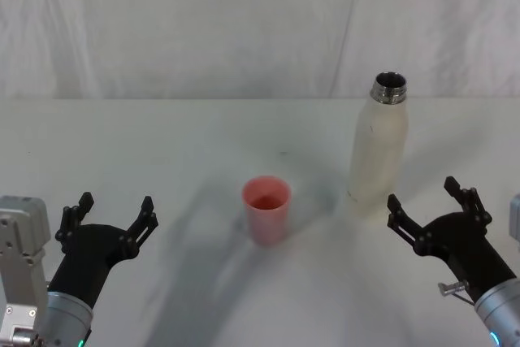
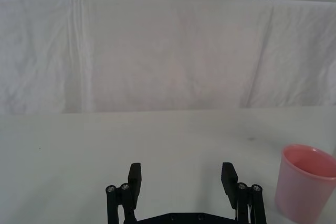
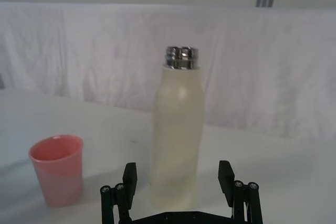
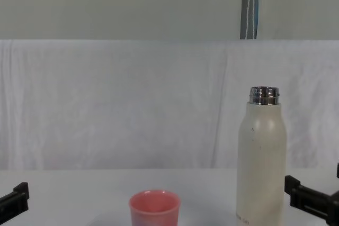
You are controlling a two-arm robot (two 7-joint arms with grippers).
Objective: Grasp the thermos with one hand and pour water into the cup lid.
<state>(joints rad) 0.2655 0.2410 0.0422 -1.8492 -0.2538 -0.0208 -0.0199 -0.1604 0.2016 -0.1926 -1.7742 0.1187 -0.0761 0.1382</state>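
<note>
In the lower left of the head view, the left end effector (image 1: 109,212), black with clamp-like jaws on a grey metal arm, hovers over the white tabletop (image 1: 162,136) with its jaws spread and nothing between them. In the lower right, the right end effector (image 1: 431,201) is also spread and empty. It sits just beside the base of the tall cream-white matte thermos (image 1: 377,152) but does not touch it.

In the lower middle of the frame stands the small pink plastic cup lid (image 1: 266,209), upright and apart from the thermos. The thermos stands upright at the right of the centre, and its shiny steel neck is open.

I judge that the task is at its first step, the approach before the grasp. The next move probably calls for the right end effector to go forward until the jaws stand around the body of the thermos, and then to close.

Between the thermos and the cup lid there is bare tabletop for the tilting. Far behind, a white cloth backdrop (image 1: 203,30) closes the scene.
</note>
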